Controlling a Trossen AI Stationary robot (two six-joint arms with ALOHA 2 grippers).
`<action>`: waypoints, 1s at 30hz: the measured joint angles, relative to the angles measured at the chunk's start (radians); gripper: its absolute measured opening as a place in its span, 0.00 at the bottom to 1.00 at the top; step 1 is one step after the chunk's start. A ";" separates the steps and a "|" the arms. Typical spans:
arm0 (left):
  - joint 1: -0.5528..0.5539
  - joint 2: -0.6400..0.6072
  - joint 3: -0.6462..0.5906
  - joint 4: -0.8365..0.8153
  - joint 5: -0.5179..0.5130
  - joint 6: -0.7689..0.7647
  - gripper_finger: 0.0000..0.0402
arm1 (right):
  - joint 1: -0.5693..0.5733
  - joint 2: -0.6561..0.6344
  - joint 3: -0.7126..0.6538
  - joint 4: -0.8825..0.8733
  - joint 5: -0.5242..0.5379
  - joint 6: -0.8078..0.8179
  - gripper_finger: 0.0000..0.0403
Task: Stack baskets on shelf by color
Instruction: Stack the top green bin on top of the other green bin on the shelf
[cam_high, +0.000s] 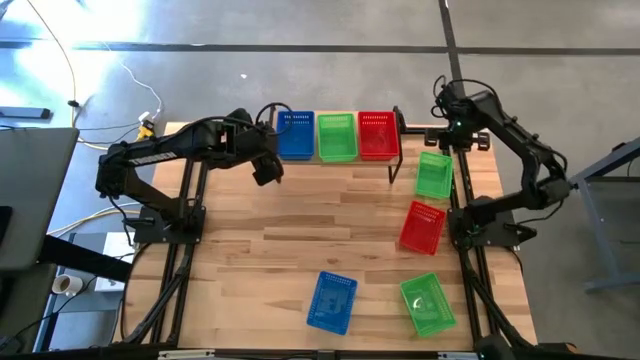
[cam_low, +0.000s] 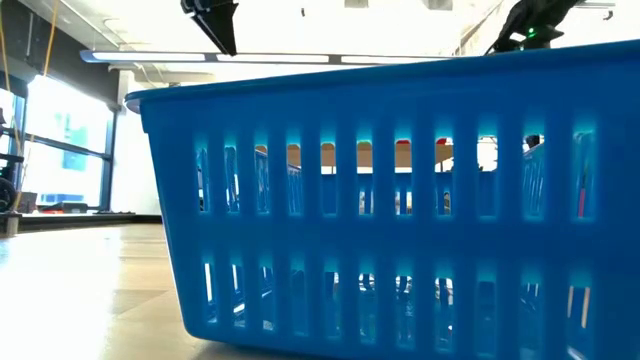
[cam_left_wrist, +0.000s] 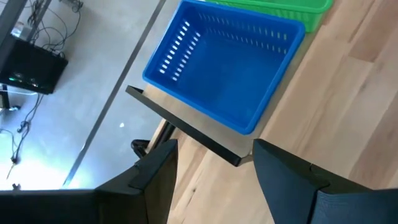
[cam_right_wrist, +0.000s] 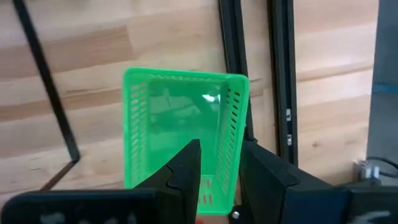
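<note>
Left gripper (cam_left_wrist: 214, 165) fingers wide, empty, hovering beside the shelf (cam_high: 395, 160) end near the blue basket (cam_high: 295, 135). Right gripper (cam_right_wrist: 221, 165) fingers narrow, empty, poised above a green basket (cam_right_wrist: 180, 118) beside the shelf, presumably to grasp its wall.

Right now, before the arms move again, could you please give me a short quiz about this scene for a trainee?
1. True or false: on the shelf, the colours run blue, green, red, starting from the left arm's side.
2. How many baskets lie on the table, off the shelf? A two, B four, C six.
3. Fill in: the left tool hangs open near the ____ basket on the shelf.
Key: 1 true; 2 B; 3 blue, the blue basket.
</note>
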 joint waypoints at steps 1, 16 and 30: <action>0.002 0.000 0.000 0.000 0.000 0.006 0.49 | -0.003 0.009 0.000 -0.004 0.001 0.000 0.25; 0.014 0.000 0.000 0.000 0.004 0.050 0.49 | -0.010 0.044 -0.200 0.034 0.024 0.043 0.25; 0.014 0.000 0.000 0.000 0.004 0.048 0.49 | -0.010 0.022 -0.384 0.214 -0.005 0.053 0.24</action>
